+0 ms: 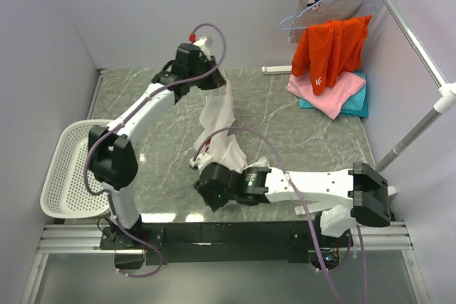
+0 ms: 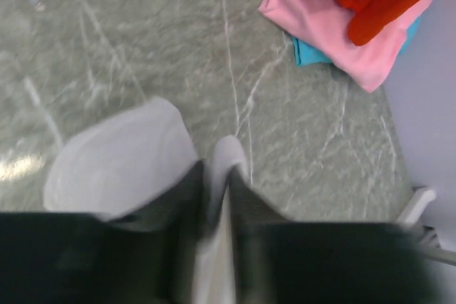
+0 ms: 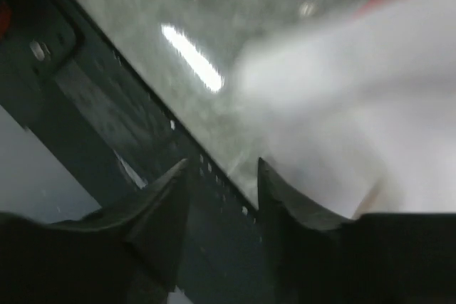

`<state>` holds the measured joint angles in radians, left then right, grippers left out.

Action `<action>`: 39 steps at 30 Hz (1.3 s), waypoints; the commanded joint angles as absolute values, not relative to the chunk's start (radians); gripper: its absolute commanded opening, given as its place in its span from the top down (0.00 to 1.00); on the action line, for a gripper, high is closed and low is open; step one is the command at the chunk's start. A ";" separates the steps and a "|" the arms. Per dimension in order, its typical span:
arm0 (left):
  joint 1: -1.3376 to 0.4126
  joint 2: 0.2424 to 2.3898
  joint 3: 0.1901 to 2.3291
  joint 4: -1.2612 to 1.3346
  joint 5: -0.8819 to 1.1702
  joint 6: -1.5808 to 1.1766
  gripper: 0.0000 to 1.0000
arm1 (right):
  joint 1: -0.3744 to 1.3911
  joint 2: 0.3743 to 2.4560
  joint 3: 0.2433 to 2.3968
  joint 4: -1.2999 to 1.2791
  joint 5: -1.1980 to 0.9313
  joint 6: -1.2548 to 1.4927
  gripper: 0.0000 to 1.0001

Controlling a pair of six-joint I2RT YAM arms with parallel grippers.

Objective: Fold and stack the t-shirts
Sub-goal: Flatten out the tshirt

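Observation:
The white t-shirt (image 1: 222, 129) hangs in a long drape above the marble table (image 1: 299, 140). My left gripper (image 1: 212, 80) holds its top edge high at the back. In the left wrist view the fingers of that gripper (image 2: 216, 169) stand narrowly apart with white cloth (image 2: 121, 161) pinched between them. My right gripper (image 1: 201, 170) sits at the shirt's lower end near the front edge. Its jaws (image 3: 222, 165) are open with nothing between them, and the white shirt (image 3: 356, 105) lies just to their right. The pink t-shirt (image 1: 324, 90) lies on the teal one (image 1: 356, 101) at the back right.
An orange-red garment (image 1: 331, 51) is draped over the pink and teal pile. A blue hanger (image 1: 313, 12) and a slanted metal rail (image 1: 406, 26) stand behind the pile. A white mesh basket (image 1: 64, 169) sits at the table's left edge.

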<state>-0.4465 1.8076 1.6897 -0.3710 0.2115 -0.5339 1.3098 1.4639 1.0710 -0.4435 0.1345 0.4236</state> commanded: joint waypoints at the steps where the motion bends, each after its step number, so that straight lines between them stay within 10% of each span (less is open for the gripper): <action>1: -0.472 1.826 1.745 -0.247 0.152 -0.471 0.37 | 1.358 1.444 1.120 -0.670 0.321 0.479 0.45; 7: -0.427 1.583 1.366 -0.135 -0.075 -0.587 0.01 | 1.214 1.209 1.065 -0.677 0.520 0.456 0.25; 14: -0.380 1.339 0.999 -0.074 -0.150 -0.682 0.01 | 0.813 1.103 0.963 -0.387 0.361 0.319 0.22; 23: -0.382 1.348 0.700 0.129 -0.017 -0.790 0.01 | 0.496 1.532 1.109 -0.125 0.053 0.400 0.26; 39: -0.390 1.604 0.661 0.357 0.104 -0.847 0.03 | 0.391 1.979 1.345 -0.072 -0.084 0.552 0.30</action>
